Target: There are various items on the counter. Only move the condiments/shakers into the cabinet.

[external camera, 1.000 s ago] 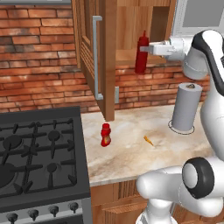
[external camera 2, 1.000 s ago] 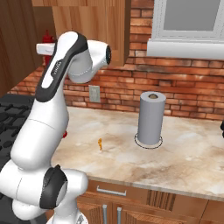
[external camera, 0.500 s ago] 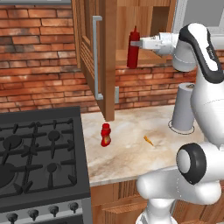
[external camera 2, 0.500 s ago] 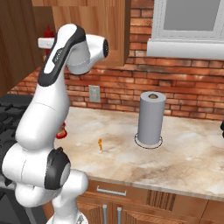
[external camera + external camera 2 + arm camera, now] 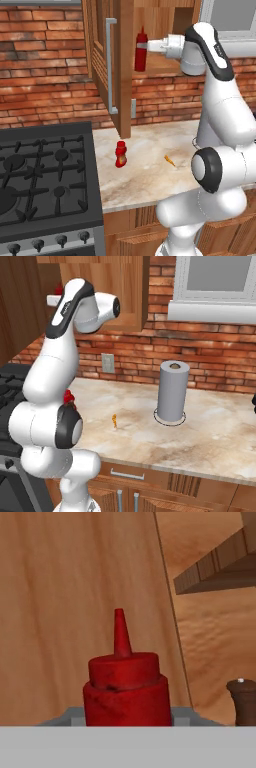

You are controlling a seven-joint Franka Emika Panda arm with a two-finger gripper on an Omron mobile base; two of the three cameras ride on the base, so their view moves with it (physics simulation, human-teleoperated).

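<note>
Midway: claw [image 5: 148,46] clamped on slim red bottle [image 5: 141,50], at open cabinet [image 5: 120,65]; brown shaker [image 5: 244,703] inside. Curvy red bottle [image 5: 120,154] left on tabletop [image 5: 150,175].

My arm [image 5: 220,125] is glossy white all over, built from fat rounded segments that swell at each joint. I see dark, near-black bands and caps at the joints: a round pale grey disc ringed in black on the lower joint [image 5: 70,427], and a black collar curving over the upper elbow [image 5: 202,37]. The wrist [image 5: 167,44] narrows to a pale grey-white cylinder. I can't make out cables or screws.
</note>
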